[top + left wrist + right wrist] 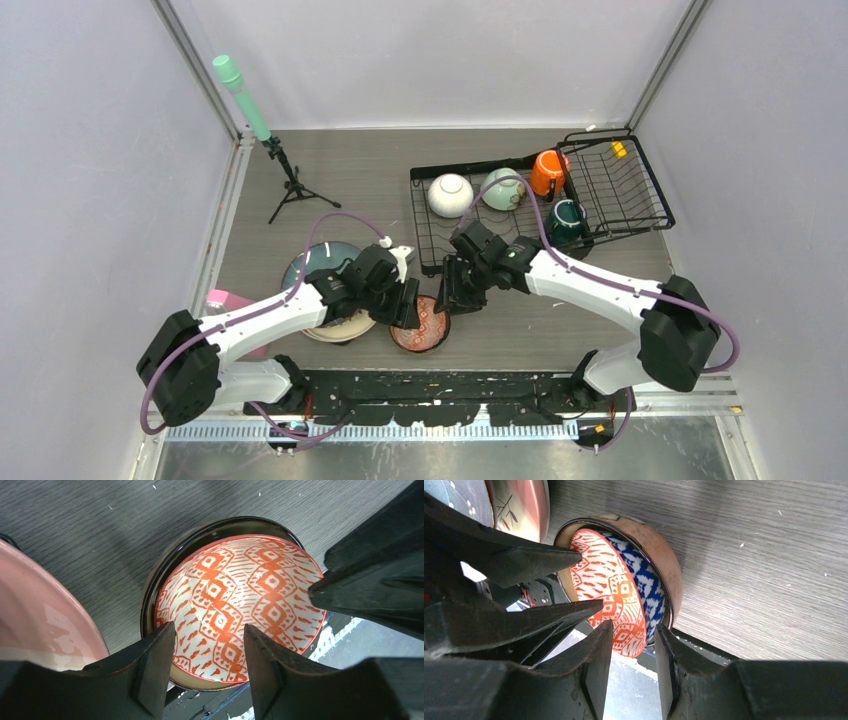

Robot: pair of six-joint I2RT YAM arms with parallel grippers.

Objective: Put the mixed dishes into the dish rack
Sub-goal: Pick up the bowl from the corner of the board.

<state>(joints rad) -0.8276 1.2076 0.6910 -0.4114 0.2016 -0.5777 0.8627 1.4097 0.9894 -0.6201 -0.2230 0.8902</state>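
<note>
A grey wood-grain table point(360, 170) stands between plain white walls point(430, 60). Toward its far left corner, a mint-green cylinder point(245, 100) tilts atop a black tripod point(293, 186). A small pink object point(224, 299) lies near the left edge, partly hidden.

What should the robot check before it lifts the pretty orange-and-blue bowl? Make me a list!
1. Rim of the blue-patterned bowl sits between the fingers of the right pincer: ok.
2. Right pincer squeezing firmly: cannot tell.
3. Left pincer out of the way: not ok, it hangs open over the same bowl.
4. Bowl free of the brown bowl: not ok, it is nested inside it.
5. Room in the dish rack: ok, there is bare grid near the white bowl.
</note>
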